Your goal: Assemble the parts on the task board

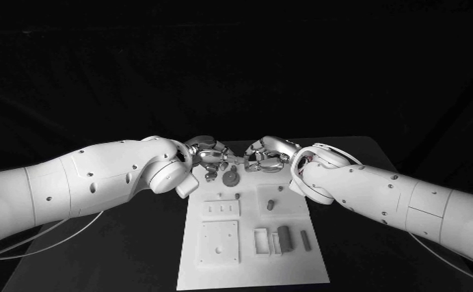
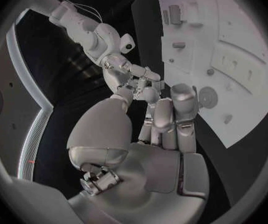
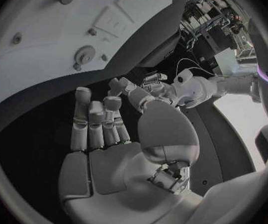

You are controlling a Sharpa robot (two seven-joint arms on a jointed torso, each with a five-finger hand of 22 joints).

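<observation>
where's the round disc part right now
In the head view the disc lies on the far end of the task board, between the left hand and right hand, just nearer than both.

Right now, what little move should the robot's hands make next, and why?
Probably the left hand should move in to the right hand's fingers, to work on the small part between them. Both hands hover over the far end of the task board; the right hand seems to hold that part, and the left is part open, holding nothing.
</observation>
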